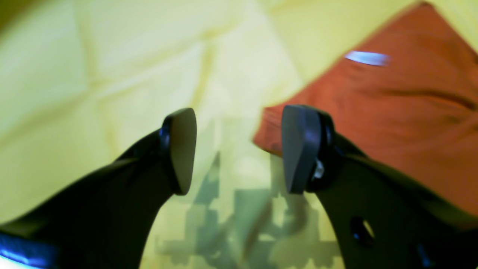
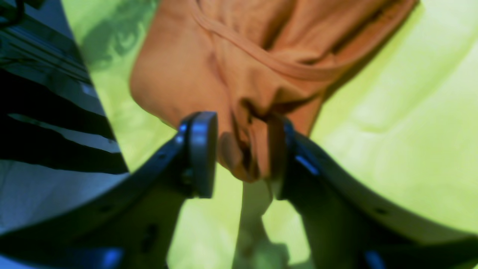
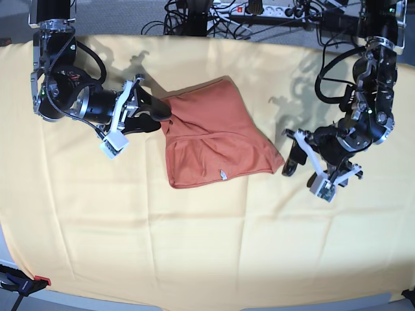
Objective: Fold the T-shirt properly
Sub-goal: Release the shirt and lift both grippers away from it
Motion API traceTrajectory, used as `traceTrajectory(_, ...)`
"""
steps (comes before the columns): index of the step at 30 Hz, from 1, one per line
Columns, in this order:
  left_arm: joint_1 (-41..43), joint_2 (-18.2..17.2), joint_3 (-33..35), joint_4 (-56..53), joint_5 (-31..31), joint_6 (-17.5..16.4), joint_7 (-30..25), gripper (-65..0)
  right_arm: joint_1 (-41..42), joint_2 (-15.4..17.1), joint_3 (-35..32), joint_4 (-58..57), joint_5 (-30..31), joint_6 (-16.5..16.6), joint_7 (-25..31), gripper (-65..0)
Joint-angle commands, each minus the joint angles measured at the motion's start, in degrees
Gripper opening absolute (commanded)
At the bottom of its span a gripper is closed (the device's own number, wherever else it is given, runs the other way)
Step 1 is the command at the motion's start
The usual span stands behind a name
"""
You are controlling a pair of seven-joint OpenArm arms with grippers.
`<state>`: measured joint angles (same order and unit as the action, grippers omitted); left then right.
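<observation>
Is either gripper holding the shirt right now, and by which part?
The left gripper is open and empty, beside the T-shirt. The right gripper has a bunched fold at the shirt's edge between its jaws, but a firm clamp cannot be told.

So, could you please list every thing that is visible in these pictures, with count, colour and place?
rust-orange soft fabric T-shirt: one, partly folded, middle of the table, small white tag near its lower edge.
pale yellow cloth: one, covers the whole table under the T-shirt.
black cables and power strip: several, behind the table's far edge.
red-handled clamp: one, lower left corner of the base view.
right gripper: black, jaws apart with a bunch of T-shirt fabric between them.
left gripper: black, open, empty, beside the T-shirt's corner.
</observation>
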<state>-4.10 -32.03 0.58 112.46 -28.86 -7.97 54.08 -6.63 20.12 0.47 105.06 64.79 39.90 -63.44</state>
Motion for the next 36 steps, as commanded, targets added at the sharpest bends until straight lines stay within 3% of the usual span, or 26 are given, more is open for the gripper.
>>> traceTrajectory(1, -0.26, -0.63, -1.11, 0.90, -1.77, -1.31, -0.57, -28.1, 0.79, 0.50, 0.22, 0.98, 1.27, 0.10, 1.27, -32.5)
traceTrajectory(3, 0.68, -0.66, -1.53, 0.90, -4.42, -4.55, 0.57, -28.1, 0.76, 0.50, 0.22, 0.98, 1.25, 0.10, 1.09, -27.9)
traceTrajectory(6, 1.95, -0.66, -1.53, 0.90, -6.43, -7.48, 1.77, -28.1, 0.79, 0.52, 0.22, 0.98, 1.49, 0.10, -1.01, -27.3)
traceTrajectory(13, 3.65, -0.63, -1.53, 0.90, -6.34, -7.72, 1.84, -28.1, 0.76, 0.50, 0.22, 0.96, 10.71, 0.10, -12.85, -27.3)
traceTrajectory(17, 3.63, -0.63, -1.53, 0.90, -6.36, -7.72, 1.77, -28.1, 0.59, 0.50, 0.22, 0.96, 9.11, 0.10, -10.12, -32.0)
traceTrajectory(20, 3.63, -0.63, -1.53, 0.90, -6.36, -7.67, 1.77, -28.1, -0.50, 0.48, 0.22, 0.96, 4.87, 0.10, -4.44, -39.7)
traceTrajectory(22, 3.63, -0.63, -1.53, 0.90, -6.32, -7.65, 1.81, -28.1, -1.70, 0.46, 0.20, 0.96, 2.38, 0.10, -1.55, -40.9)
traceTrajectory(31, 3.63, -0.63, -1.53, 0.90, -6.16, -7.67, 1.88, -28.1, -4.81, -1.60, 0.20, 0.96, 1.81, 0.10, -2.54, -41.9)
traceTrajectory(33, 3.63, -0.66, -1.53, 0.90, -6.16, -7.67, 1.88, -28.1, -4.76, -1.60, 0.20, 0.96, 0.85, 0.10, -2.54, -50.1)
traceTrajectory(35, 3.63, -0.63, -1.53, 0.90, -6.16, -7.65, 1.90, -28.1, -4.81, -1.60, 0.20, 0.96, 0.94, 0.10, -2.58, -63.9)
traceTrajectory(36, 3.61, -0.63, -1.53, 0.90, -6.19, -7.65, 1.88, -28.1, -4.81, -1.60, 0.22, 0.96, 0.96, 0.10, -2.82, -65.0)
